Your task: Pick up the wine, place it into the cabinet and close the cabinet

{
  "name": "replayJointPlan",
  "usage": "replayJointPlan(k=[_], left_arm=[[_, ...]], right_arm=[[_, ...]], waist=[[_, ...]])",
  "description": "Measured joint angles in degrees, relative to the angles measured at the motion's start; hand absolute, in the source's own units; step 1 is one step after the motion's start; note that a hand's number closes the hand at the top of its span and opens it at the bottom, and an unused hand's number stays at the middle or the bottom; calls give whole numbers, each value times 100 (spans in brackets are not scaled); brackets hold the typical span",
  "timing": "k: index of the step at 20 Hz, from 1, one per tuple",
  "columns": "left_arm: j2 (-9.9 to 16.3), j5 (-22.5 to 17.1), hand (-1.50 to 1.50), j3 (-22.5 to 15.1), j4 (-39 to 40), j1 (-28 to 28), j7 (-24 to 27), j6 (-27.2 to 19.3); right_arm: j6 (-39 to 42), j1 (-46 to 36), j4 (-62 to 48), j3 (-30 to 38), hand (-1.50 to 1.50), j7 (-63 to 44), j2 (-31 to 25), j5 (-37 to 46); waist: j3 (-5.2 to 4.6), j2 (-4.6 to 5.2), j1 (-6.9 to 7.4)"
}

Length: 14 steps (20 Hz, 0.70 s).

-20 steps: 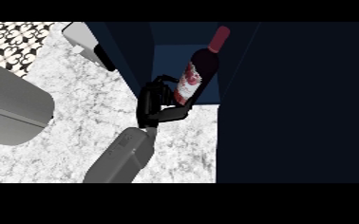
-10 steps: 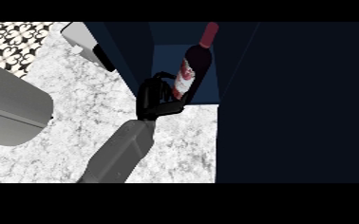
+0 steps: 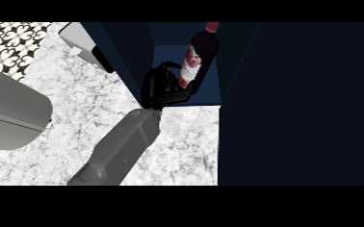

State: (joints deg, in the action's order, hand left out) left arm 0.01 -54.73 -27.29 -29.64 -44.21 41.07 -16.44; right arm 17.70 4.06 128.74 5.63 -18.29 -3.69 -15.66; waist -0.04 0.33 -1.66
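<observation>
The wine bottle is dark with a red cap and a red-and-white label. It stands tilted inside the open dark-blue cabinet, its neck pointing up toward the view's top. My left hand is curled round the bottle's lower part from the left, just inside the cabinet's opening, and hides the bottle's base. Its grey forearm rises from the lower edge. My right hand does not show; a grey rounded object sits at the left edge.
The cabinet's wide dark door stands open and fills the right side. A light grey panel with a dark edge lies left of the cabinet. White marble counter spreads below the opening, and patterned tiles show at top left.
My left hand has carried the bottle up and deeper into the cabinet. The bottle's neck now reaches the view's top, and the forearm has stretched further forward.
</observation>
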Motion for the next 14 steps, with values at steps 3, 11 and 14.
replayJointPlan(k=[3,11,14], left_arm=[[-1,-139,150,28,194,-178,13,91],[0,-390,150,87,853,-677,-36,172],[0,-432,150,143,1151,-946,-162,81]], right_arm=[[-7,75,56,-138,-150,45,81,123],[4,46,20,-254,-150,129,126,262],[14,22,-64,-386,-150,207,178,409]], waist=[[1,0,2],[0,21,-53],[0,31,-77]])
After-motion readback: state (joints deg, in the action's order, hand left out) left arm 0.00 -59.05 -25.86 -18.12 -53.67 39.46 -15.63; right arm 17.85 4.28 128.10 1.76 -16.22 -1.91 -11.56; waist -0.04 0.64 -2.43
